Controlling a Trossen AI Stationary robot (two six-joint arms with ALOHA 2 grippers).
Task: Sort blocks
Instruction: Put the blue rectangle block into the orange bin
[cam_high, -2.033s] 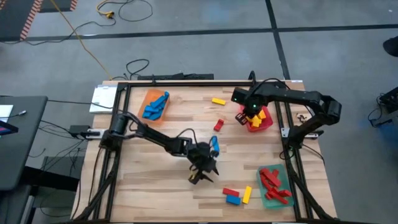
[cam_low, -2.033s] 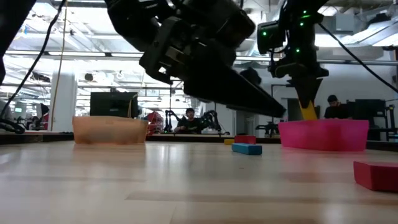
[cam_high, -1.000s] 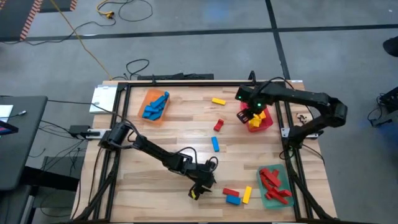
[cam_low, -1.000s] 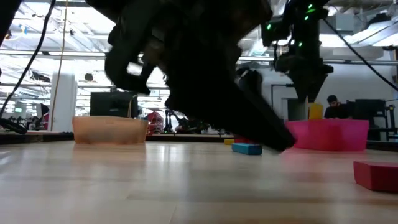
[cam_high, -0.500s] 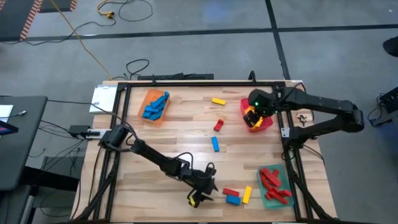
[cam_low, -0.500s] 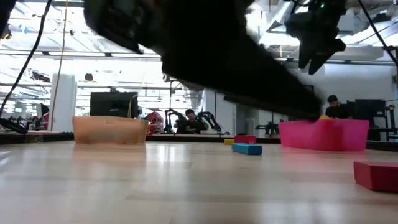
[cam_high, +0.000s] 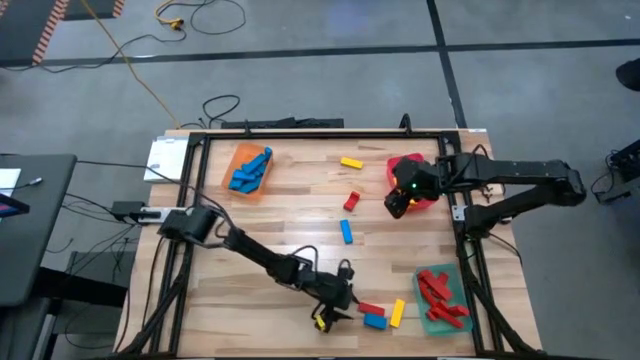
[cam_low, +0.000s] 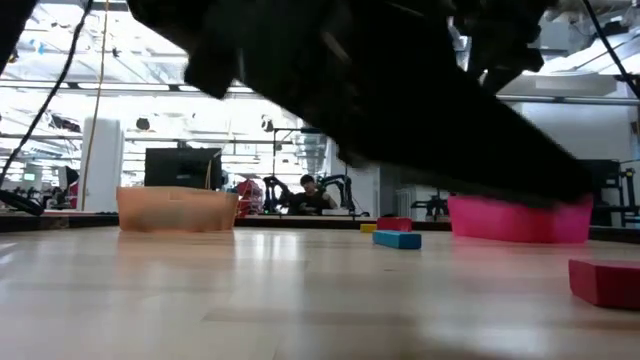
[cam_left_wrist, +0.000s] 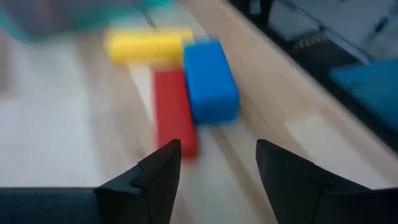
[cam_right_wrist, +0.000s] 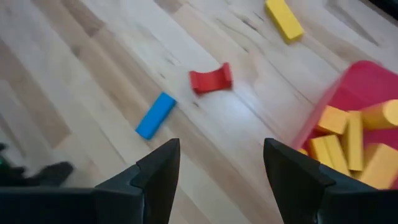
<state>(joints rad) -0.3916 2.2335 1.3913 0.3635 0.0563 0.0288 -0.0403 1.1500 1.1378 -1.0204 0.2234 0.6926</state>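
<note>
Left gripper (cam_left_wrist: 214, 165) is down at the near edge of the wooden worktop (cam_high: 290, 215), jaws open and empty, lined up on the small red oblong block (cam_left_wrist: 175, 112) that's touching a blue block (cam_left_wrist: 210, 81) and close to a yellow one (cam_left_wrist: 148, 47). Packed that tight, a finger could shove the blue one or pinch two together. Farther back, the right gripper (cam_right_wrist: 219, 165) hangs open and empty beside the red tray of yellow blocks (cam_high: 403, 164).

Glossy pale wood table (cam_high: 280, 220)
</note>
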